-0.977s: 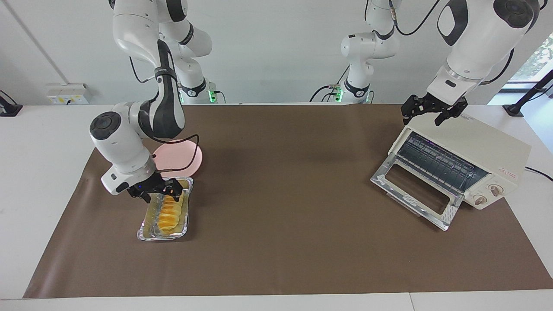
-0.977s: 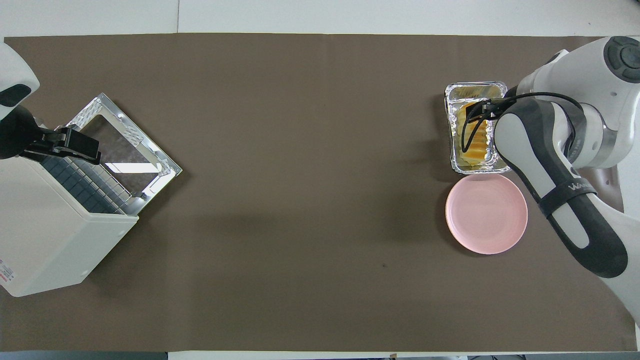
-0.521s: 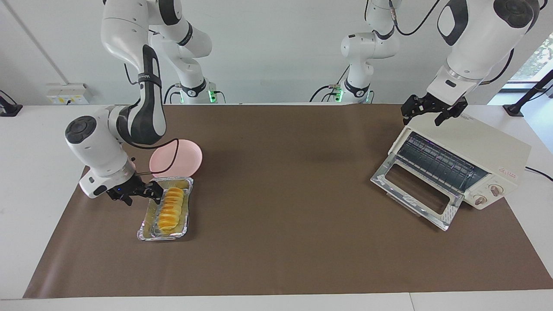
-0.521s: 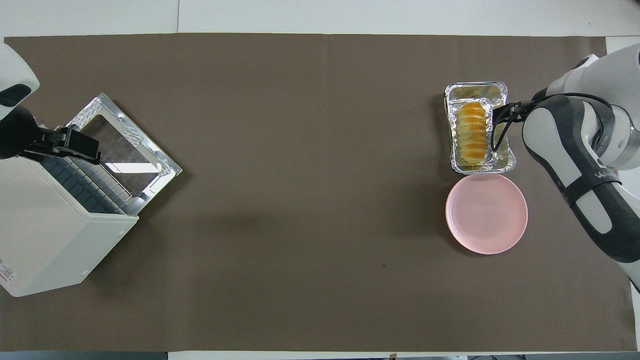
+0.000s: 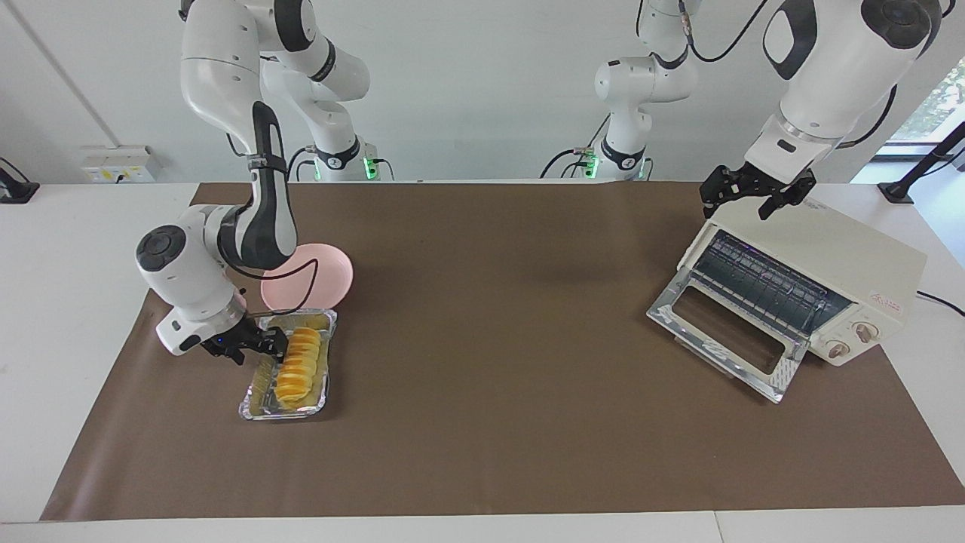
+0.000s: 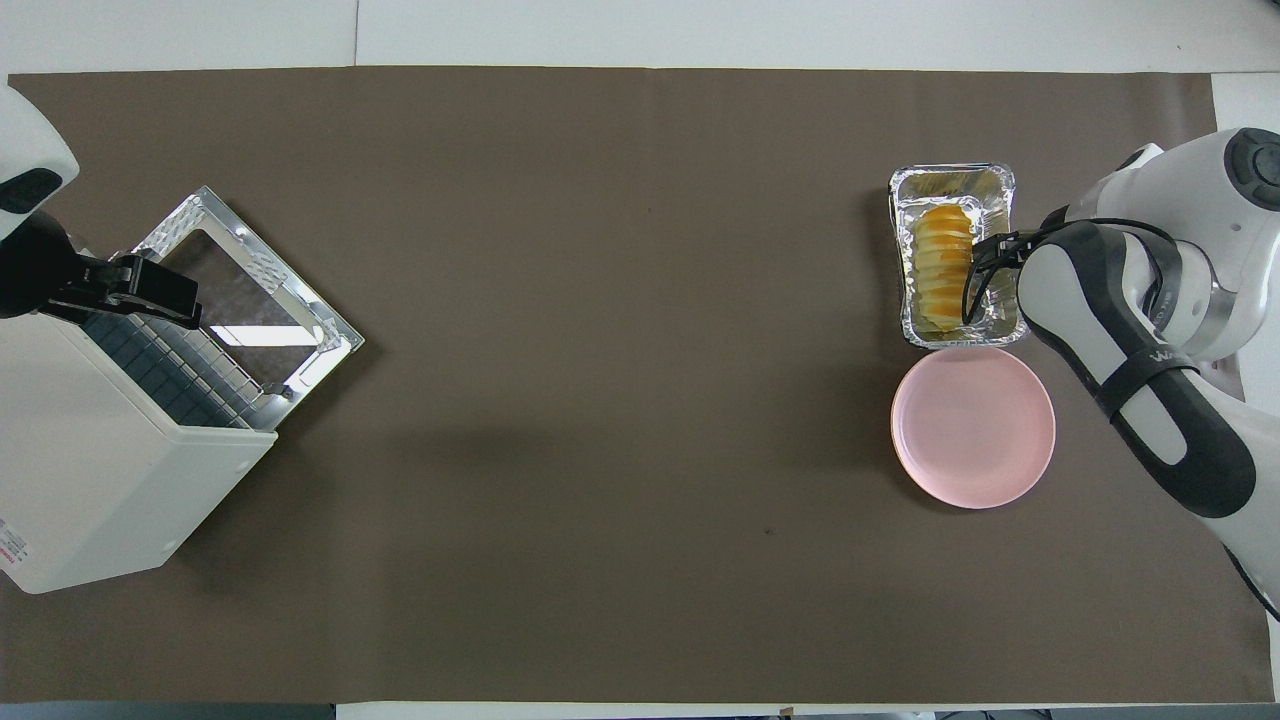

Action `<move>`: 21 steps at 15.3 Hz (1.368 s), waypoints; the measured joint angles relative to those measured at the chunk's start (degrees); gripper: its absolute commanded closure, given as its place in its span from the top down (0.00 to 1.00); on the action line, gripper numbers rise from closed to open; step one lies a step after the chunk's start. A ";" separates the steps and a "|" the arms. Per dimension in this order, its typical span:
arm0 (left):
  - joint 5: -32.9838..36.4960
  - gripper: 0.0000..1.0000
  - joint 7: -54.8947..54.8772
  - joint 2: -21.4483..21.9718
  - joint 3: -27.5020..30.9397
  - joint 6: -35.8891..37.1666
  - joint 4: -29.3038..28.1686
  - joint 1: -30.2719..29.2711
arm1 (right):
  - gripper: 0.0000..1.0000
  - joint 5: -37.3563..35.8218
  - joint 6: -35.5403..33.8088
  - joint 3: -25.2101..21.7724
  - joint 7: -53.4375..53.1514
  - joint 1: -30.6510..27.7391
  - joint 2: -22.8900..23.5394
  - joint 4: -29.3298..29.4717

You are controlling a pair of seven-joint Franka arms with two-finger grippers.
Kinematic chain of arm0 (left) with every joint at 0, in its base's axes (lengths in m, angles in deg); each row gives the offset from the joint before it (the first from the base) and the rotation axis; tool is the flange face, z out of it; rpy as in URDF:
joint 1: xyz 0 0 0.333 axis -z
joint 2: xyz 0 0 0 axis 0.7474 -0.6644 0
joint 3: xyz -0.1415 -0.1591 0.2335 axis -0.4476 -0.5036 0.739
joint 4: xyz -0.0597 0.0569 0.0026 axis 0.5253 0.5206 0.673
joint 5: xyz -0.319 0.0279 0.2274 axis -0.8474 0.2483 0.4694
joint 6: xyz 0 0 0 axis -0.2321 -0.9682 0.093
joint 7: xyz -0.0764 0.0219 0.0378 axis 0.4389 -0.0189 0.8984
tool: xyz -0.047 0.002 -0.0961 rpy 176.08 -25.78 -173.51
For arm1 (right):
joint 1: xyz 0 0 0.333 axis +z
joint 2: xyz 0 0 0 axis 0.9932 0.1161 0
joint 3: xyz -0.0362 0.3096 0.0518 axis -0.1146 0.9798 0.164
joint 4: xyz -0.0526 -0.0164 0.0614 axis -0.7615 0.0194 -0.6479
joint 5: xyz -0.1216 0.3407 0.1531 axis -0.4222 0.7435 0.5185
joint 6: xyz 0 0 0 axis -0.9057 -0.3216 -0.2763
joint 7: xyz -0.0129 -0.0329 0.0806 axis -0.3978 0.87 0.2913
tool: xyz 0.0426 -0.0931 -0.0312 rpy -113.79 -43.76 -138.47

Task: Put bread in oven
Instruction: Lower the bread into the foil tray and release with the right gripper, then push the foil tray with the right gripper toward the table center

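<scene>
Brown-covered bench [image 5: 490, 422]: oven [image 5: 818, 283] door down, bread [image 5: 298, 364] unlifted in foil tray [image 5: 260, 403], right gripper [image 5: 260, 348] beside it, left gripper [image 5: 754, 197] over oven, right grip unreadable.

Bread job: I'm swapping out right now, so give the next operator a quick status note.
Right hand: low at the foil tray, beside the bread, which it does not hold.
Left hand: waiting over the top of the oven, holding nothing.
Bread lies in the tray, next to the pink plate, at the right arm's end of the table.
Done: oven door is down, rack exposed.
Left: grasp the tray with the bread in it, carry it across, place it on the rack.
</scene>
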 measured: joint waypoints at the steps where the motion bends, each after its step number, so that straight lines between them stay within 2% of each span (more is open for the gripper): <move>1: 0.00 1.00 0.00 0.00 0.00 0.00 0.00 0.00 | 0.21 0.01 0.03 -0.04 0.50 -0.01 -0.01 -0.07; 4: 0.00 1.00 0.00 0.00 0.00 0.00 0.00 0.00 | 0.00 0.02 0.03 -0.10 0.90 -0.03 -0.02 -0.08; 10: 0.00 1.00 0.00 0.00 0.00 0.00 0.00 0.00 | 0.00 0.04 0.83 0.34 0.95 0.09 -0.28 0.07; 13: 0.00 1.00 0.00 0.00 0.00 0.00 0.00 0.00 | 0.00 0.20 1.53 1.84 0.29 1.59 -0.41 2.31; 21: 0.00 1.00 0.00 0.00 0.00 0.00 0.00 0.00 | 0.00 0.23 -3.94 2.62 -15.01 15.96 -0.04 11.44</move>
